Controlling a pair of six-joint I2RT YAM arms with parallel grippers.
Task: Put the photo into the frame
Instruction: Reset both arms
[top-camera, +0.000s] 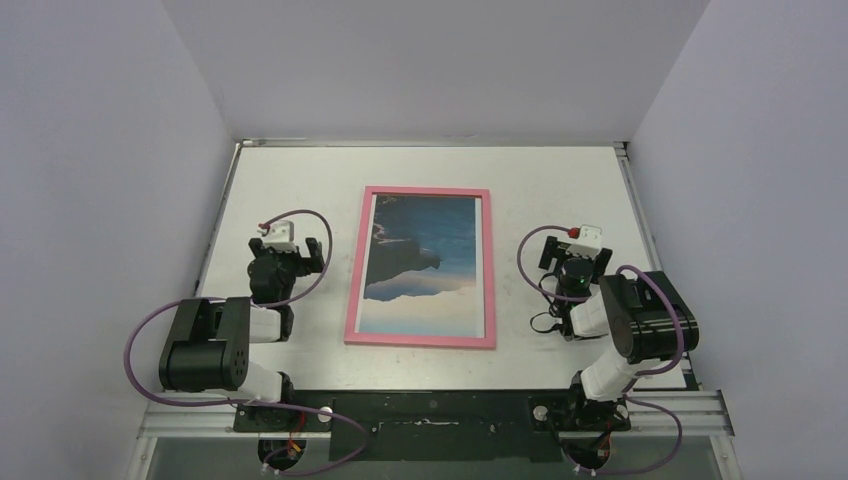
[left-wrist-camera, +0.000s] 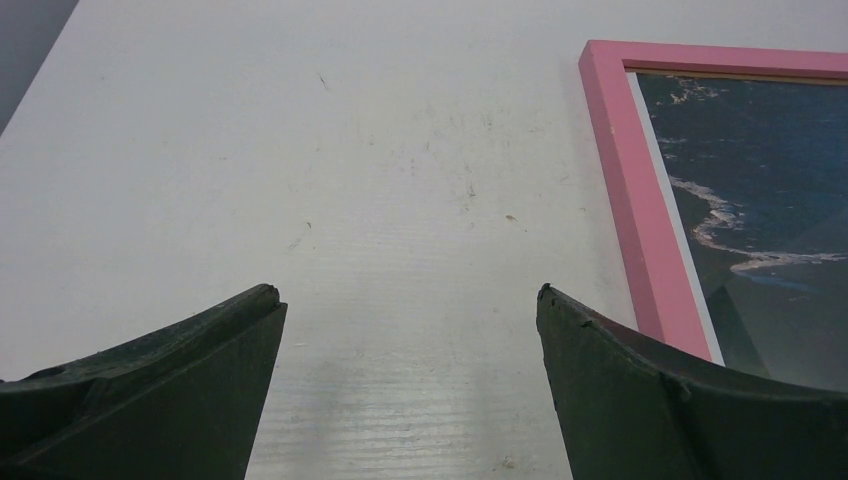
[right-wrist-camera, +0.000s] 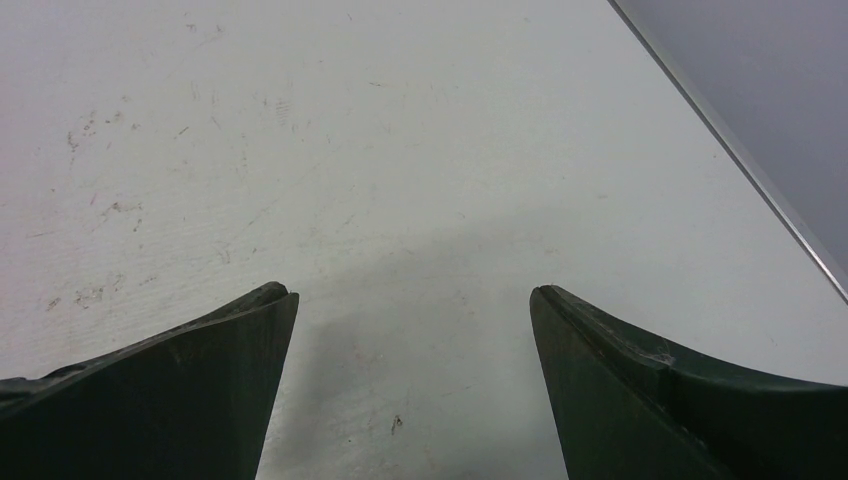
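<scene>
Pink frame (top-camera: 420, 341) w/ blue-sky photo (top-camera: 425, 250) inside, flat at ctr of white table (top-camera: 290, 180), left gripper (left-wrist-camera: 405, 295) & right gripper (right-wrist-camera: 412, 290) jaws wide, empty, pale walls (top-camera: 100, 150) around

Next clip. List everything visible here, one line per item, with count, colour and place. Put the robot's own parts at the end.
frame: one, pink, lying flat mid-table between the two arms.
photo: one, deep blue sky with dark and pale clouds, inside the frame's rails, pale end toward the arms.
table: one, white and scuffed, under everything.
walls: three, pale grey-lilac, at the left, back and right of the table.
left gripper: one, black, open and empty, above the table left of the frame.
right gripper: one, black, open and empty, above the table right of the frame.
cables: purple, looping along both arms.
</scene>
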